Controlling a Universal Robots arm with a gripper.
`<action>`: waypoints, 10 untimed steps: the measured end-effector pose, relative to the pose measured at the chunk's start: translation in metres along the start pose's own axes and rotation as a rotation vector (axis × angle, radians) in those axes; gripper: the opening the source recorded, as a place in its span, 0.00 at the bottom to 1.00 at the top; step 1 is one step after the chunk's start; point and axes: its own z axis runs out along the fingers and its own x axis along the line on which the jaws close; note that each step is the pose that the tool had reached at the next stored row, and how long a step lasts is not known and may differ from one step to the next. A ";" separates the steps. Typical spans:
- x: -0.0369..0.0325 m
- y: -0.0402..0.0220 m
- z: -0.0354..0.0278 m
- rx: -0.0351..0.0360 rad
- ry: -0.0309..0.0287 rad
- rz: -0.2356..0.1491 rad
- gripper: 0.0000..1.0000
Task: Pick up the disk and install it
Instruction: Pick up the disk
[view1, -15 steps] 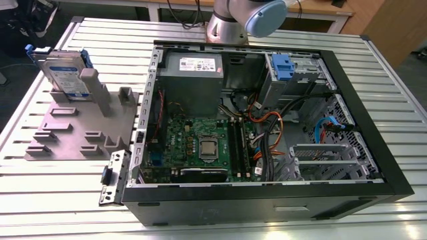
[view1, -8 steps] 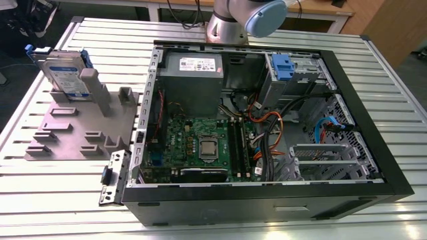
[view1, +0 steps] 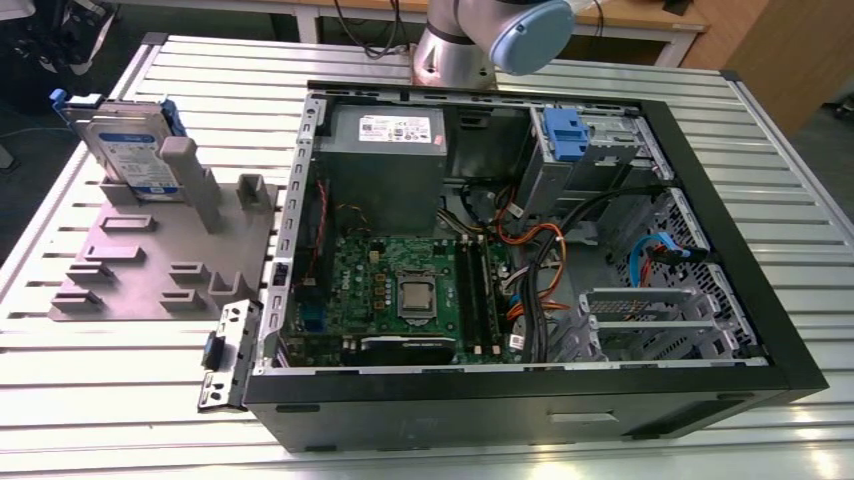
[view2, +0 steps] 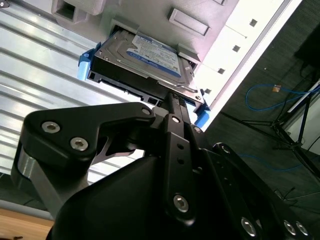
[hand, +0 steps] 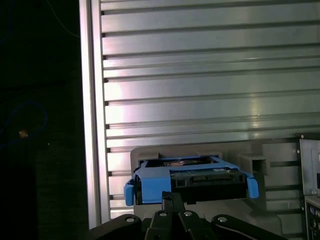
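Note:
The disk (view1: 130, 140), a silver drive with a white-and-blue label in a blue carrier, stands on edge in a slot of the grey fixture (view1: 160, 255) at the exterior view's left. In both wrist views the disk (view2: 150, 57) (hand: 192, 177) lies beyond the fingertips, still seated in the fixture. My gripper (view2: 172, 100) (hand: 172, 199) hangs off the disk's upper edge with a gap between them. Its two black fingers are pressed together with nothing held. The arm's base and a blue-capped joint (view1: 527, 35) sit behind the computer case.
An open black computer case (view1: 534, 385) lies on the slatted metal table (view1: 147, 400), right of the fixture. Inside are a grey power-supply box (view1: 384, 150), a green mainboard (view1: 407, 285), cables and a blue latch tab (view1: 566, 135) at the drive bay. A loose bracket (view1: 224, 355) rests by the case.

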 end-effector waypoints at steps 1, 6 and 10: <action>0.0000 0.0000 0.0000 0.0000 0.0001 -0.002 0.11; 0.0001 0.0000 0.0000 0.0005 0.0021 -0.048 0.11; 0.0000 0.0000 0.0000 0.0010 0.0038 -0.089 0.11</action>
